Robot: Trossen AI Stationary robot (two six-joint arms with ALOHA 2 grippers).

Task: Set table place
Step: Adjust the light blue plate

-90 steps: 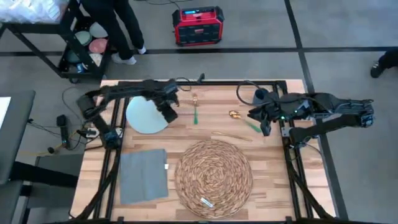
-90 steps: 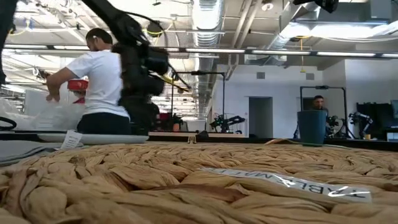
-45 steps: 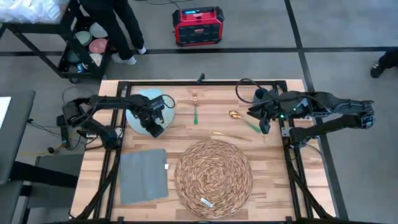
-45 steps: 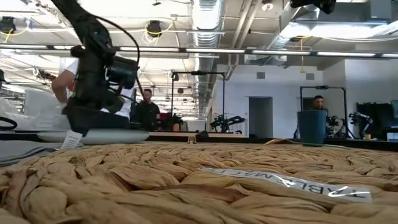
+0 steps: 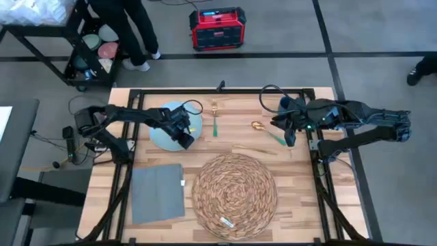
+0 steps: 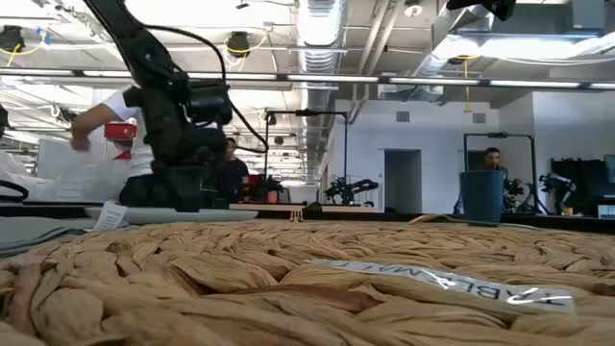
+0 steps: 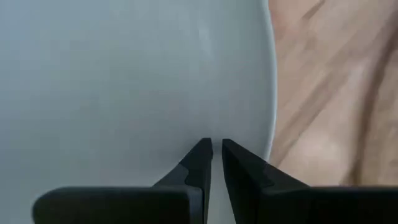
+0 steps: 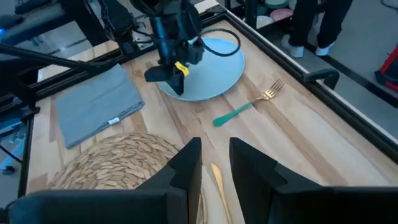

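Observation:
The round woven placemat [image 5: 234,196] lies flat at the table's near middle, and no gripper touches it. A pale-blue plate [image 5: 164,119] rests flat on the table [image 5: 300,205] at the far left. My left gripper [image 5: 186,140] stands over the plate's near-right part, fingers almost together. My right gripper [image 5: 291,141] hovers open at the far right, above a green-handled utensil [image 5: 276,137], holding nothing. My left gripper comes down from above, fingers pointing down, and sets its nearly closed fingertips [image 7: 202,152] on the plate's upper face close to its rim [image 7: 271,99]. Both fingers are on top of the plate, none under it. The plate stays flat on the table.
A grey napkin [image 5: 157,193] lies left of the placemat. A green-handled fork [image 5: 214,121], a gold piece [image 5: 257,126], a gold utensil [image 5: 252,149] and a dark cup [image 5: 287,104] lie across the far half. People stand beyond the far edge.
My left gripper came down from above the plate's far-right side, swung toward the table's left over the plate, then went back right to the near-right rim. The plate has slid a little toward the table's right edge, staying flat.

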